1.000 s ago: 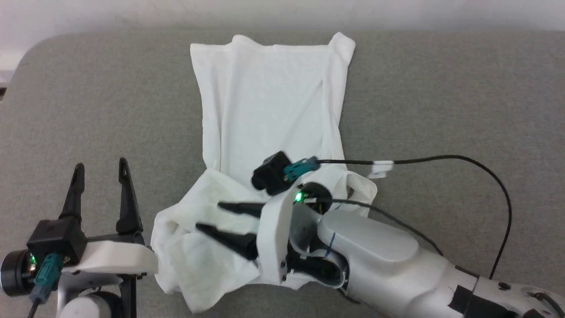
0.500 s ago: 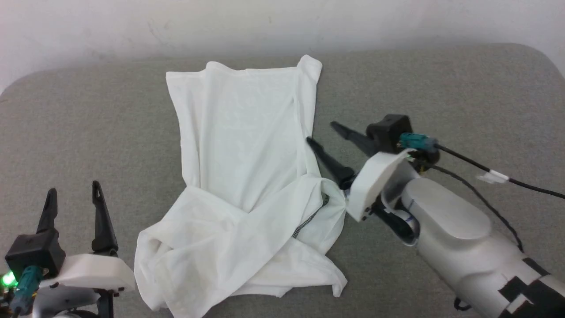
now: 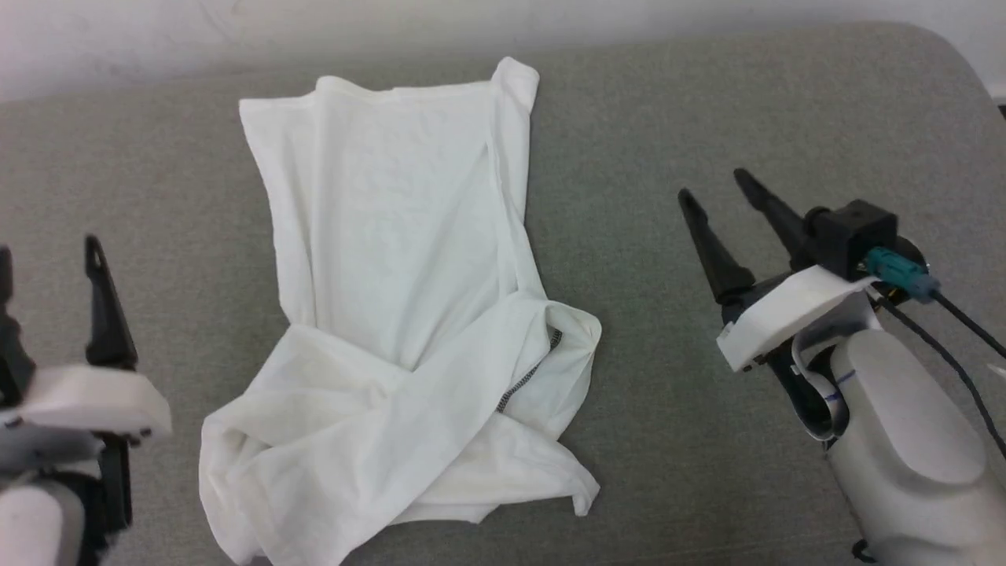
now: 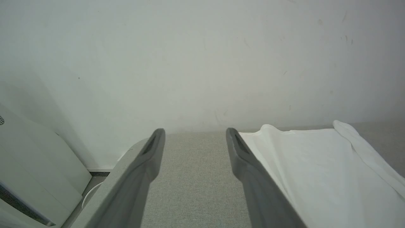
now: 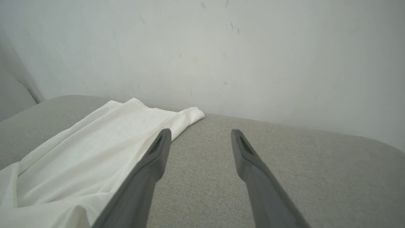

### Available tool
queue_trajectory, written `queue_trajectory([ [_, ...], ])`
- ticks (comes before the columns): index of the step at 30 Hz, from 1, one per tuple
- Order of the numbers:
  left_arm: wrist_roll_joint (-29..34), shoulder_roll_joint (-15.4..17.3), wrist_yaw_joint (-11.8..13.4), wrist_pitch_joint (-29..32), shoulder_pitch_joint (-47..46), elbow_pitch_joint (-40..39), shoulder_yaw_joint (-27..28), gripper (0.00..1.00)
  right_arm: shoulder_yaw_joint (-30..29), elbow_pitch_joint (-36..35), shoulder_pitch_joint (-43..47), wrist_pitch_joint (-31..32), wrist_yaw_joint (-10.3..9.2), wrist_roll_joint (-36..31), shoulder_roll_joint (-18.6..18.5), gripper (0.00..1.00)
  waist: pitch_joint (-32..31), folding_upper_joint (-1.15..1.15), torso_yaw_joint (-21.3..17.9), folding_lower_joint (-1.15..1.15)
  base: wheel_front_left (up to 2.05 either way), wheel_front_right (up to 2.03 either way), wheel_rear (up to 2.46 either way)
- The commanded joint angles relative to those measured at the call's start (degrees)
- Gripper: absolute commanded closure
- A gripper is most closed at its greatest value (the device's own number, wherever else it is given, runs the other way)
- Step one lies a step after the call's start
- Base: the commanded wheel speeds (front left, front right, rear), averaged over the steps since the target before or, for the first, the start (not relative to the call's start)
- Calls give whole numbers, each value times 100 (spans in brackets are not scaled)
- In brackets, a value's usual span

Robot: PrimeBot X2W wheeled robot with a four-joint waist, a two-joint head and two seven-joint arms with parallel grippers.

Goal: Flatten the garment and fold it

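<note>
While the left claw [image 3: 49, 250] and right claw [image 3: 711, 185] hover spread and empty, the crumpled near half of the white shirt [image 3: 393, 236] could trap creases if folded before smoothing.

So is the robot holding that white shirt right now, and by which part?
Nothing is held. The left tool and right tool both stand open over the grey surface, one on each side of the garment, touching none of it.
</note>
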Motion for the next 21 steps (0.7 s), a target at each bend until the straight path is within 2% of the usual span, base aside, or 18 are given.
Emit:
queue_trajectory([
  [1, -42, 81, -64, 59, -228, 21, 43, 0, -198, -265, 170, 88, -11, -166, 131, 0, 314, 0, -176, 0, 0, 0, 0],
  [6, -303, 351, -379, 474, -1244, 177, 41, 0, -1072, -1662, 733, 624, -11, -791, 634, 0, 758, 0, -334, 0, 0, 0, 0],
  [11, -604, 617, -844, 1249, -2617, 499, -220, 0, -1420, -2723, 1074, 1034, -11, -1107, 891, 0, 1209, 0, -515, 0, 0, 0, 0],
  [17, -891, 840, -1329, 2595, -4319, 1396, -651, 0, -1448, -3302, 1177, 1184, -11, -1191, 989, 0, 1709, 0, -868, 0, 0, 0, 0],
  [21, -961, 977, -1523, 3495, -5257, 2116, -878, 0, -1356, -3442, 1145, 1126, -11, -1128, 1003, 0, 2024, 0, -1147, 0, 0, 0, 0],
])
